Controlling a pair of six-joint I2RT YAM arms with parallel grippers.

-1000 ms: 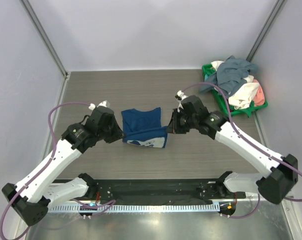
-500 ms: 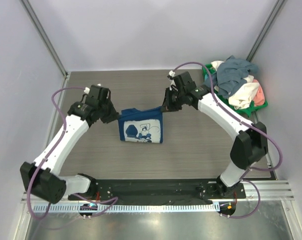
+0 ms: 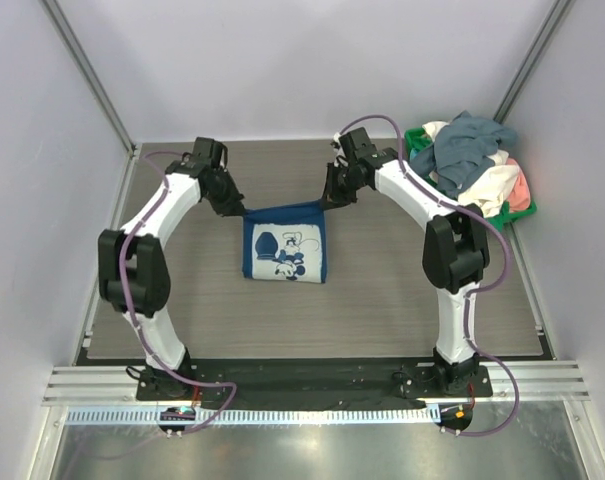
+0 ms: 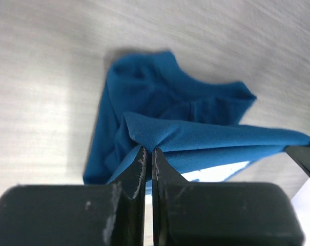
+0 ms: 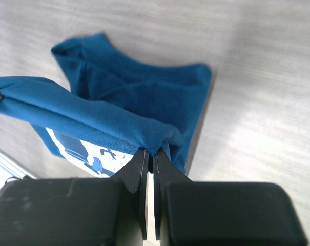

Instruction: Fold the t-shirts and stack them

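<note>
The navy-blue t-shirt [image 3: 284, 245] with a white cartoon print hangs between my two grippers over the table's middle, print side up, its lower part on the table. My left gripper [image 3: 239, 209] is shut on its left top corner, which also shows in the left wrist view [image 4: 195, 136]. My right gripper [image 3: 325, 203] is shut on its right top corner, seen in the right wrist view [image 5: 114, 120]. The top edge is pulled taut between them. Other t-shirts [image 3: 472, 160], grey-blue, white and salmon-pink, lie heaped in the basket at the back right.
A green plastic basket [image 3: 423, 182] stands in the table's back right corner, close to my right arm. Grey walls stand on three sides. A black rail [image 3: 302, 380] runs along the near edge.
Both grippers have moved toward the back of the table, lowering and unfolding the navy shirt. Its cartoon print now faces up and the cloth is stretched out.
</note>
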